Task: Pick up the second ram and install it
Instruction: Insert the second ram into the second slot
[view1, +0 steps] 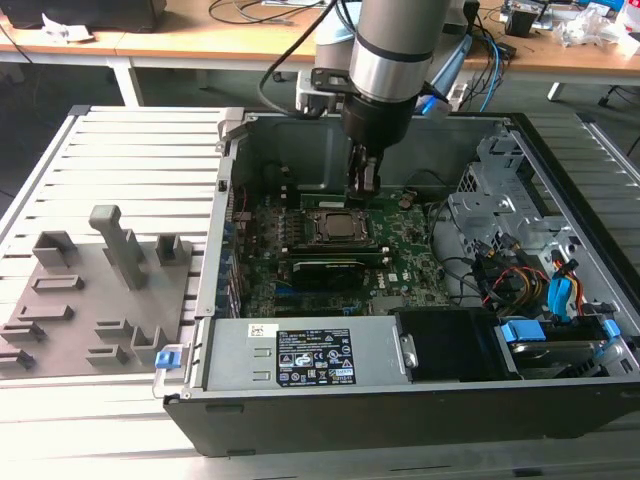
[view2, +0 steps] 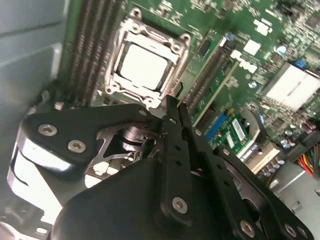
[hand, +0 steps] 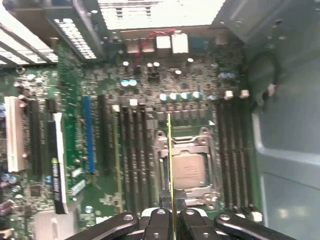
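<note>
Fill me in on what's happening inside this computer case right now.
A single robot arm has reached into the open computer case. Its gripper is shut on the second ram, a thin green stick seen edge-on in the first wrist view, held above the motherboard near the CPU socket. The stick is not yet seated in any of the slots beside the socket. One ram stick already sits in a slot.
</note>
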